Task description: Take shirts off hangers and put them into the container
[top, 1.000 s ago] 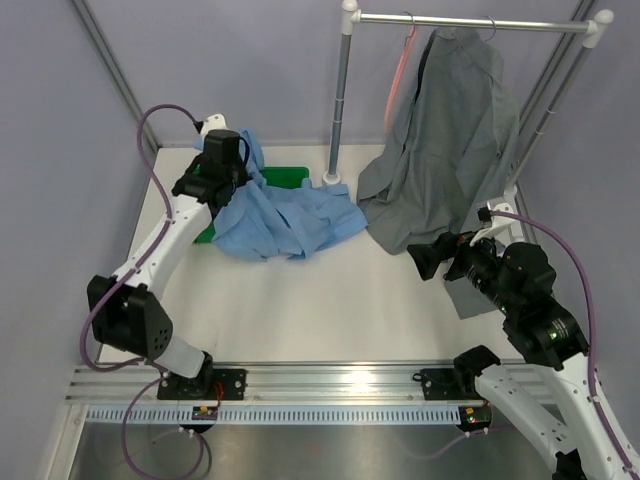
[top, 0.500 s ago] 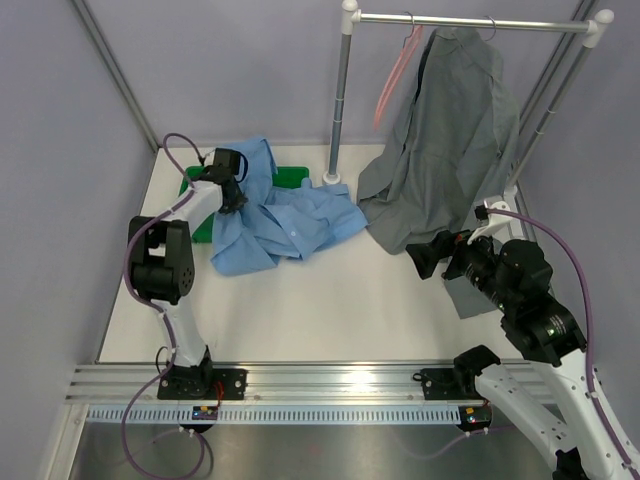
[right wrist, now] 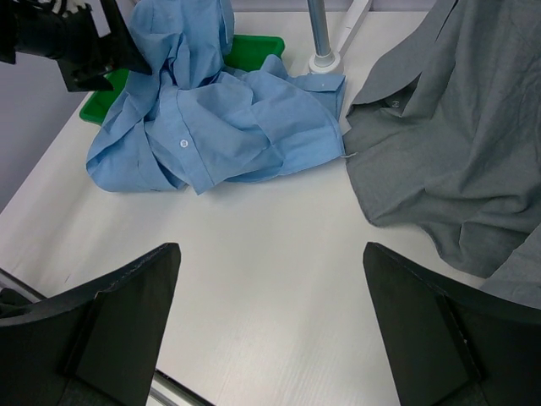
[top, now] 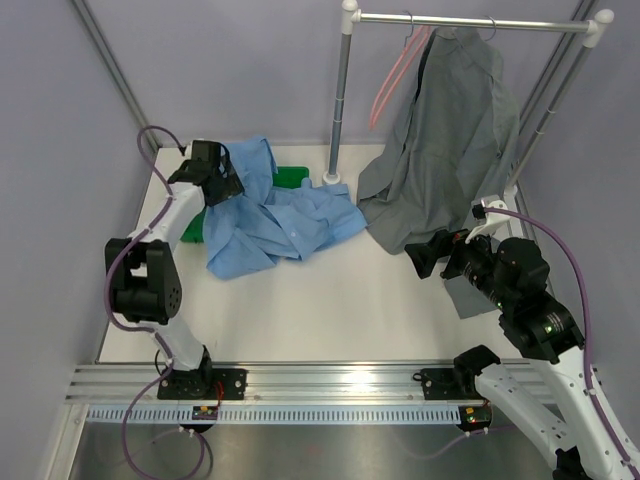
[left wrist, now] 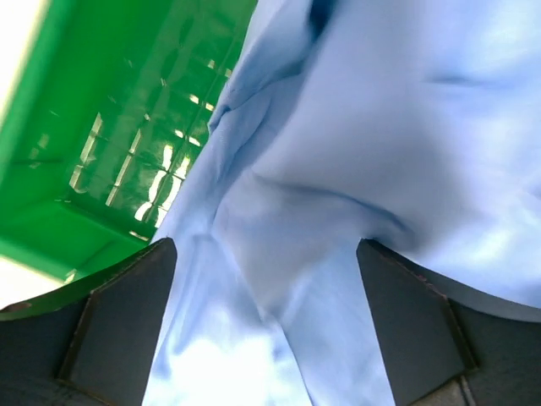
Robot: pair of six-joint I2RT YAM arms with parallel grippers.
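Upper left of the overhead view, left gripper (top: 222,185): hangs over the light blue shirt (top: 275,215), fingers spread wide, clamps nothing. In the left wrist view, shows both dark fingers (left wrist: 118,330) at the bottom corners, far apart, with loose blue cloth lying between them but unpinched. Light blue shirt: lies crumpled off any hanger, covers most of the green tray (top: 290,177), spills past its rim down and to the right onto the white table (top: 330,300). Green tray: peeks out at the shirt's upper edge and again at its left edge in the overhead view, fills the upper left of the left wrist view with its ribbed floor and rim. Upper right of the overhead view, grey shirt (top: 450,150): hangs from the rack rail (top: 470,20) on a hanger with only its hook (top: 490,24) showing, pools its lower folds on the table near the white pole foot, just beside the blue shirt's right edge. Pink hanger (top: 388,85): dangles bare from the same rail, tilted, just left of the grey shirt. Right of centre, right gripper (top: 430,255): hovers above the table by the grey shirt's lower hem, jaws fully apart, grasps nothing; in its own wrist view, frames bare tabletop between the two fingers.
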